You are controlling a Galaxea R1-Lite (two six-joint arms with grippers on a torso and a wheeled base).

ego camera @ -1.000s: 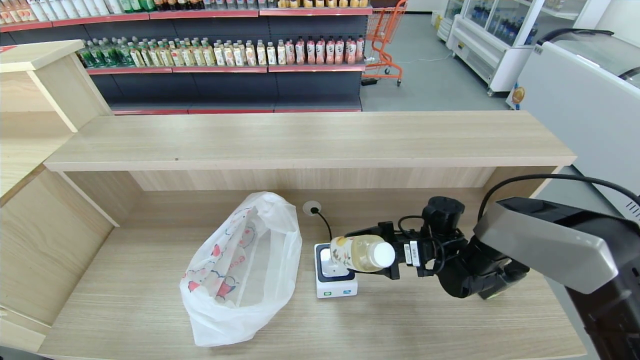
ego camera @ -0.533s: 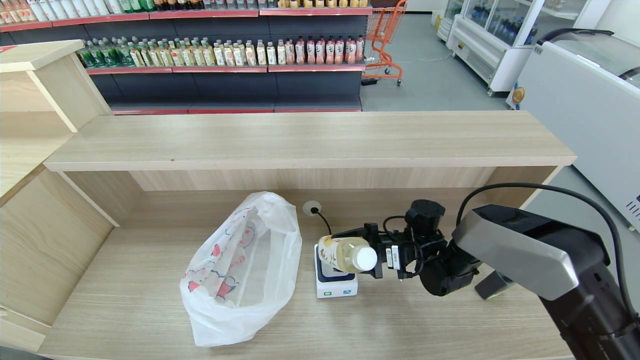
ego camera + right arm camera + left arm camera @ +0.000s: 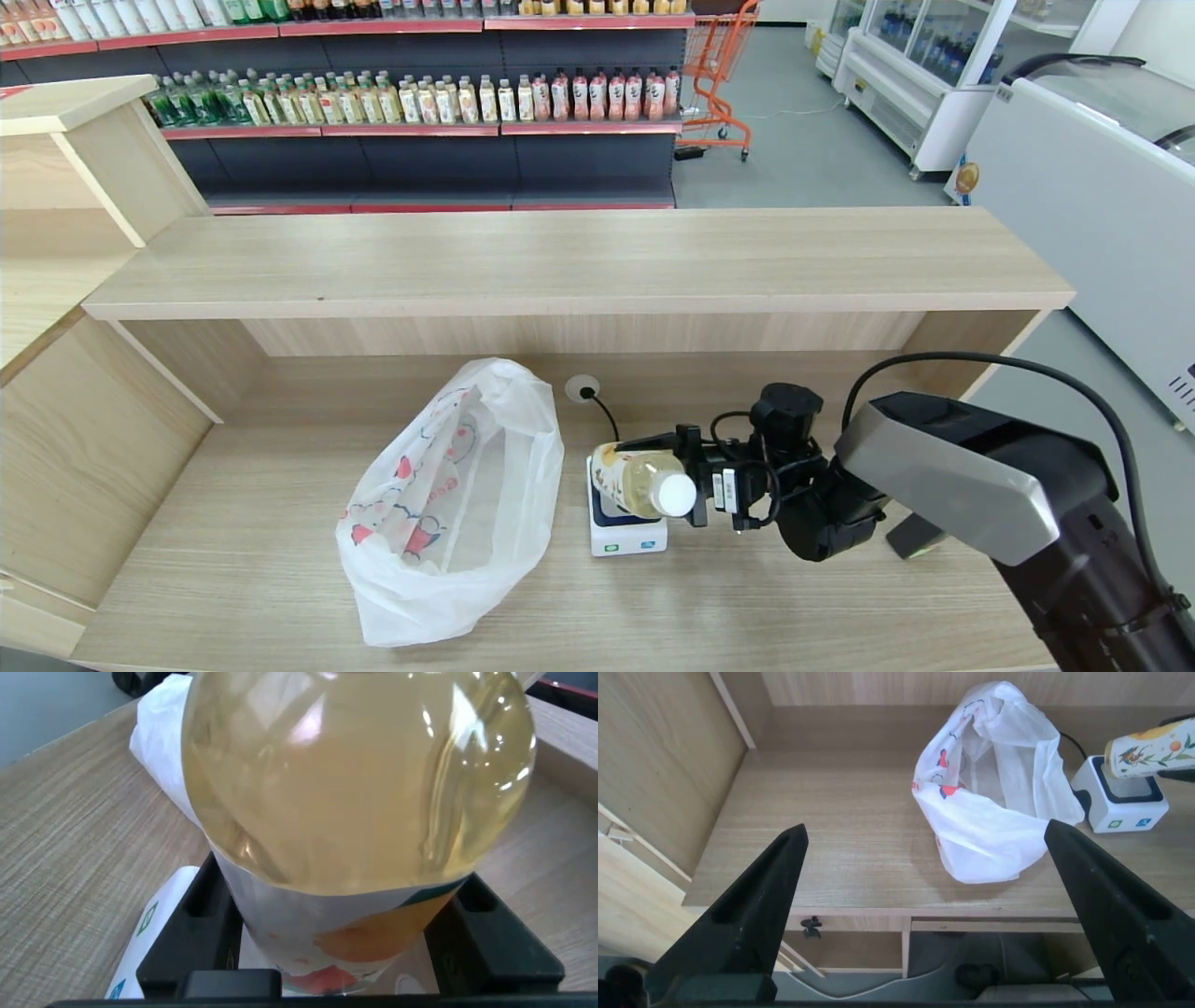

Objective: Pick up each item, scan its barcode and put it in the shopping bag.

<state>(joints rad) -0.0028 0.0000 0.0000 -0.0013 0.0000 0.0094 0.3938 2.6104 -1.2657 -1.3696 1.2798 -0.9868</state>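
Held the drink bottle (image 3: 639,478) sideways around its labelled body in the right gripper's (image 3: 689,478) clenched fingers (image 3: 688,437), over the barcode scanner (image 3: 627,537); judged full, weighty, rigid but slick, better clasped mid-body; with the left gripper's (image 3: 924,835) fingers spread, empty.

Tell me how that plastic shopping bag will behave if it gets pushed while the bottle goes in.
Likely floppy: the shopping bag is thin, crumpled film slumped on the counter. It looks empty, so a push may slide it or fold its mouth shut. The filled bottle would likely sag it.
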